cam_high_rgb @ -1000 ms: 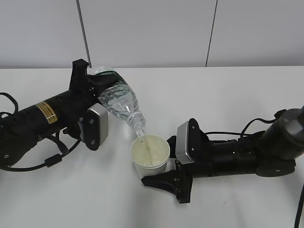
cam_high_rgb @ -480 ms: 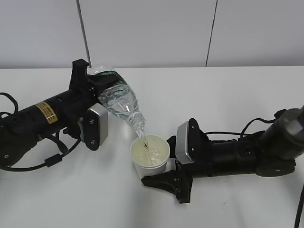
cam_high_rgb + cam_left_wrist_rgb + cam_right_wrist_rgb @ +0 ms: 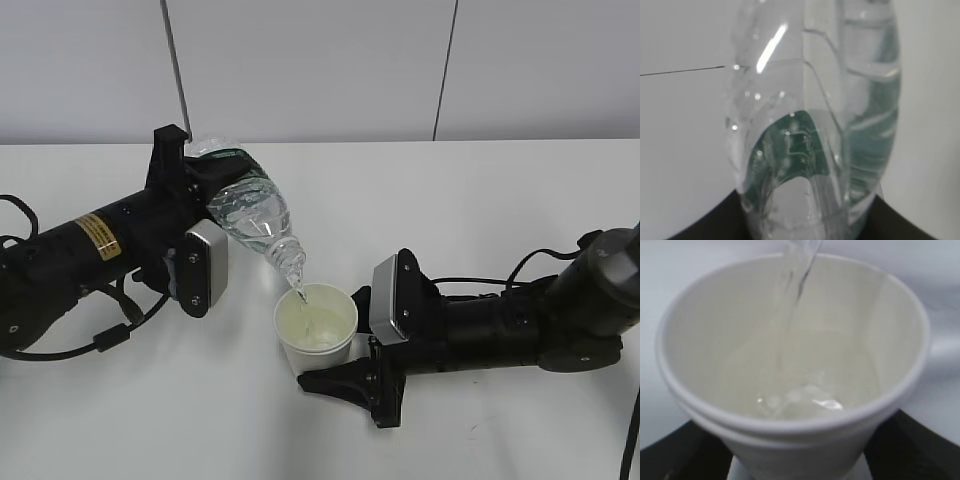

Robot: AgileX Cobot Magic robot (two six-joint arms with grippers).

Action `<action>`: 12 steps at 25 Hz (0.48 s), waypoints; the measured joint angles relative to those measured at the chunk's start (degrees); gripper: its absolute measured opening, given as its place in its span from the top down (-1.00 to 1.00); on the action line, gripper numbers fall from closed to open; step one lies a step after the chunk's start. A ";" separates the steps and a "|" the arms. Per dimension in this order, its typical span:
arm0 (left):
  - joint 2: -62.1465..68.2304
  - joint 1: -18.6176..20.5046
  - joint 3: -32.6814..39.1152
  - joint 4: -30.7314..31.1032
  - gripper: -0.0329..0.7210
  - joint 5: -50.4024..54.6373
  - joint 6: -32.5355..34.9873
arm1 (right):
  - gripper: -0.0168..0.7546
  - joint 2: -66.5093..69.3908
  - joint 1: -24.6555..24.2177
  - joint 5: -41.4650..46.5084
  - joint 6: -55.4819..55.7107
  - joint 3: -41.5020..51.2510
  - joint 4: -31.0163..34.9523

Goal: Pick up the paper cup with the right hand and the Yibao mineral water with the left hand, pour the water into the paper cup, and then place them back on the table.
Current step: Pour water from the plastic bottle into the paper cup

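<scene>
My left gripper is shut on the Yibao mineral water bottle, which is tilted with its open mouth down over the paper cup. A thin stream of water falls into the cup. The left wrist view shows the clear ribbed bottle with its green label filling the frame, the jaws dark at the bottom corners. My right gripper is shut on the white paper cup, held low at the table. The right wrist view shows the cup, water inside it, and the stream entering at top.
Black cables trail from the left arm and from the right arm. A grey wall with vertical seams stands behind the table's far edge.
The stream from the bottle has thinned. The bottle and cup have stayed nearly still.
</scene>
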 joint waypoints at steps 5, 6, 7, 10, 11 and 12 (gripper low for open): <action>0.00 0.00 0.00 0.00 0.18 -0.05 0.00 | -0.40 0.00 0.00 0.00 0.03 0.00 0.00; 0.00 0.00 0.00 0.00 0.18 -0.11 0.00 | -0.40 0.00 0.00 0.00 0.03 0.00 0.00; 0.00 0.00 0.00 0.00 0.18 -0.17 0.00 | -0.40 0.00 0.00 0.00 0.03 0.00 0.00; 0.00 0.00 0.00 0.00 0.18 -0.36 0.00 | -0.40 0.00 0.00 0.00 0.03 0.00 -0.10; 0.00 0.00 0.00 0.00 0.18 -0.36 0.00 | -0.40 0.00 0.00 0.00 0.03 0.00 -0.08; 0.00 0.00 0.00 0.00 0.18 -0.36 0.00 | -0.40 0.00 0.00 0.00 0.03 0.00 -0.08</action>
